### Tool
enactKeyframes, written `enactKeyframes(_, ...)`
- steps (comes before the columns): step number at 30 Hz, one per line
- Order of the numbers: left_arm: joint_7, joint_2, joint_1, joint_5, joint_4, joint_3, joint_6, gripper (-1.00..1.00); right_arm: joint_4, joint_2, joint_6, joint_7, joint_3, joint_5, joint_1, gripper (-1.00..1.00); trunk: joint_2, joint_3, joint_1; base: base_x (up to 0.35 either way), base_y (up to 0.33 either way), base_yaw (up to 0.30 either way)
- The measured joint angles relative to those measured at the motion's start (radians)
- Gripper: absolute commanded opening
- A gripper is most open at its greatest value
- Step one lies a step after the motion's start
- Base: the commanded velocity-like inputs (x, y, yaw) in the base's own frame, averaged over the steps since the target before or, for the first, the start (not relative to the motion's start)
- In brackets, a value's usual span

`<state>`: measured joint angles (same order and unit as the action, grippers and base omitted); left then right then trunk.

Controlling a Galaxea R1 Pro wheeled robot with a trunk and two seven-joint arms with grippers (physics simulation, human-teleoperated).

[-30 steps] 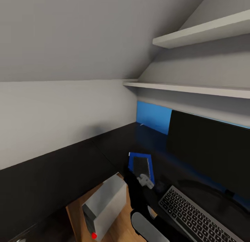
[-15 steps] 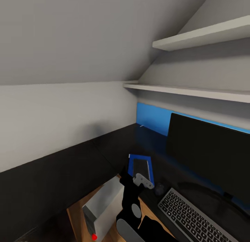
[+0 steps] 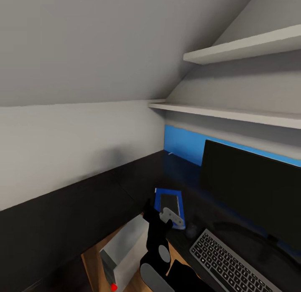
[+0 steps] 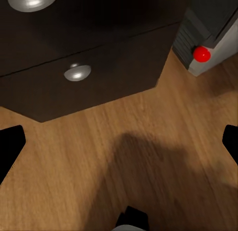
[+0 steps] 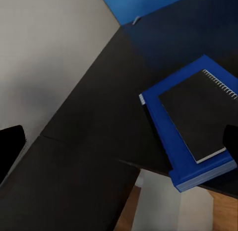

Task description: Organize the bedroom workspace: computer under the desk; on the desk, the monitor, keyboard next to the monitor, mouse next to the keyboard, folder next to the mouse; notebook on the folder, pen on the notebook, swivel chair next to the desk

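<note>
Glossy black jointed right arm point(image 3: 156, 242) with grey oval cover panels, pale-grey perforated gripper bracket point(image 3: 169, 214), black fingertips point(image 5: 11, 146).

upper shelf point(image 3: 251, 45): white, high on the right-hand wall
lower shelf point(image 3: 225, 112): white, below the upper one, runs into the room corner
blue wall panel point(image 3: 184, 143): bright-blue strip under the lower shelf, meets the corner point(image 5: 144, 3)
wall point(image 3: 75, 145): plain light-grey, faint soft shadow on it
sloped ceiling point(image 3: 104, 41): grey, slants down to the wall
floor point(image 4: 124, 156): light wood planks, broad dark shadow across it point(image 3: 94, 258)
</note>
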<state>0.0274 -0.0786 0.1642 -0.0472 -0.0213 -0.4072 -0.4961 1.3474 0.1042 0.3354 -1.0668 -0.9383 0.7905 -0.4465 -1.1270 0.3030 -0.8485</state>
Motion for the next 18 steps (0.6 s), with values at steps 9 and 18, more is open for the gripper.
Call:
enactKeyframes(9,0.004,0.0,-0.001,0.001,0.0,-0.002,-0.002,1.0,0.009,0.0,0.002,0.009,-0.117,-0.008,0.0,1.0,0.063,-0.028,0.035,0.0,0.0,0.0)
enactKeyframes(18,0.005,-0.001,-0.001,0.001,0.0,-0.002,-0.001,1.0,0.007,0.002,0.003,0.01,-0.157,-0.041,0.0,1.0,0.126,-0.056,0.069,0.0,0.0,0.0)
